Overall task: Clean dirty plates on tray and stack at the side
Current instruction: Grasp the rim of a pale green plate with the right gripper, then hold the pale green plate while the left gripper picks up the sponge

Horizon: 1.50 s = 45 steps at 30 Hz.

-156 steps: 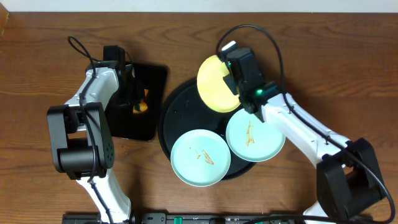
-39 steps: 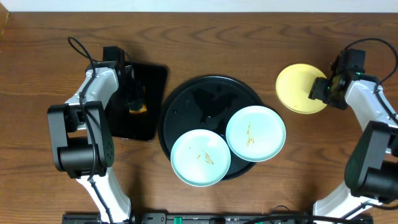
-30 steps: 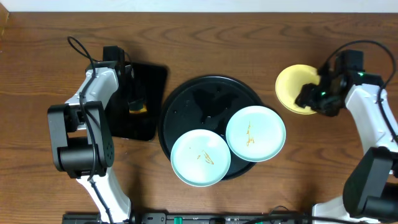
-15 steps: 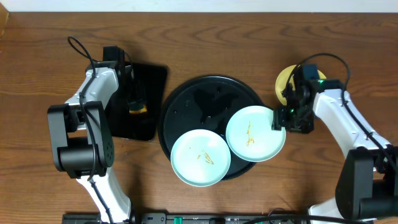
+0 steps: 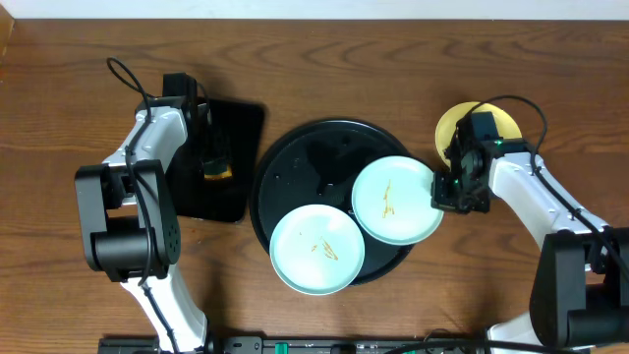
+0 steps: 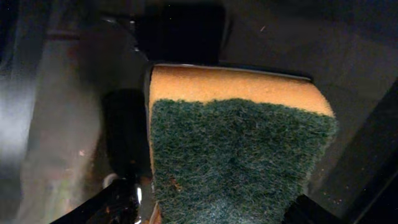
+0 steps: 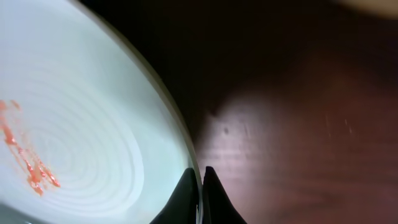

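Non-task items, as I logged them:

1. Rect. black tray (image 5: 241,126): glossy, on my left side of the table, set slightly askew.
2. Sponge (image 5: 219,171): orange-yellow foam w/ dark green scouring face. It was clamped in my left gripper (image 5: 213,157) over the rect. tray's middle. In the left wrist view (image 6: 239,158) the green face was toward the cam, foam edge at top, and a small brown speck showed near the lower left.
3. White strip (image 5: 314,8): ran along the far table edge.
4. Black bar w/ green bit (image 5: 285,346): at the near edge, mostly cut off.
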Available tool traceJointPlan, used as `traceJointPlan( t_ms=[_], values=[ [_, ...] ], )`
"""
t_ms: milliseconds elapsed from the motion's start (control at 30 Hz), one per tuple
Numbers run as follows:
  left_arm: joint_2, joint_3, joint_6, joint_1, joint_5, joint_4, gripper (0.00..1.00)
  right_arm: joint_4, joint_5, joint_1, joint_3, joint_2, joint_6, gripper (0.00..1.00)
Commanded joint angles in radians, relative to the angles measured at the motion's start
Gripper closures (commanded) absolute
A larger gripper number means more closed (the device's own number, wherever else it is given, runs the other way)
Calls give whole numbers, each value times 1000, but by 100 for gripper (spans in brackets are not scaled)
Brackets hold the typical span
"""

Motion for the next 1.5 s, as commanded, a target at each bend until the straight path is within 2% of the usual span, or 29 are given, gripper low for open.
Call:
traceJointPlan(
  t_ms=[0,233,433,500,600,767,1100,1467],
  values=[
    [27,-11,2,5,-10,-8,36,35,1,9,8,0,13,99],
    [27,-11,2,5,-9,-8,35,161,-57,33,80,0,-10,99],
    [-9,-7,2,5,-9,-23,34,309,-49,134,80,5,-8,99],
    [-45,-4,2,5,-9,-23,34,333,6,175,80,9,34,99],
    [-113,-1,2,4,-5,-14,31,351,92,221,80,20,85,99],
    [-155,-2,1,-4,7,15,28,384,113,269,80,41,88,99],
    [-111,-40,-29,-51,13,-50,28,387,117,314,80,74,88,99],
    [-31,-98,-29,-71,-44,-11,34,376,117,314,80,74,87,99]
  ],
)
